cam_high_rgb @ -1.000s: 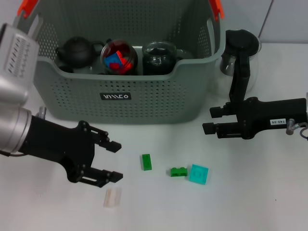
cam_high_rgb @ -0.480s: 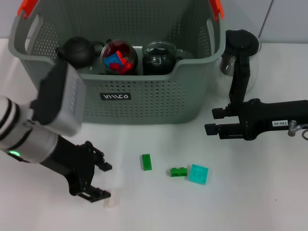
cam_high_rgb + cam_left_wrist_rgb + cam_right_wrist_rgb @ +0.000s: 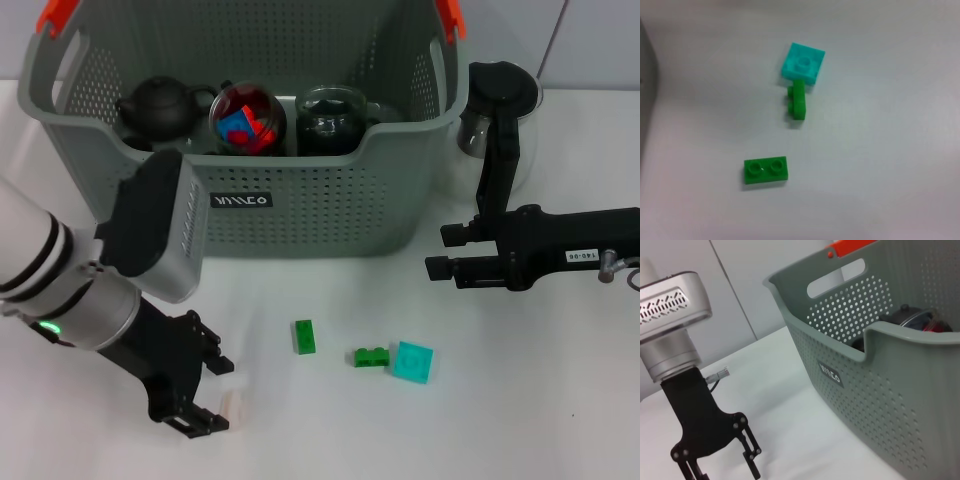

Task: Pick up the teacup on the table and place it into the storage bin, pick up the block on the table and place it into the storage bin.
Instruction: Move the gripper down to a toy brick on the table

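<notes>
Left gripper [image 3: 212, 392] low over the near left of the table [image 3: 520, 420], jaws open just short of a pale translucent block [image 3: 234, 405], not closed on it. Open tabletop to the near side and right of it. Flat green block [image 3: 304, 337] to its right, then a small green block [image 3: 371, 356] touching a turquoise block [image 3: 412, 361]; bare white surface all around these three in the left wrist view. Storage bin [image 3: 300, 215] at the far side, holding a black teapot [image 3: 160, 105], a jar of red and blue pieces [image 3: 247, 117] and a dark glass vessel [image 3: 333, 120]. Right gripper [image 3: 435, 252] right of the bin's near corner, well open, holding nothing, clear of the wall. Glass coffee pot [image 3: 500, 110] beside the bin's right wall.
</notes>
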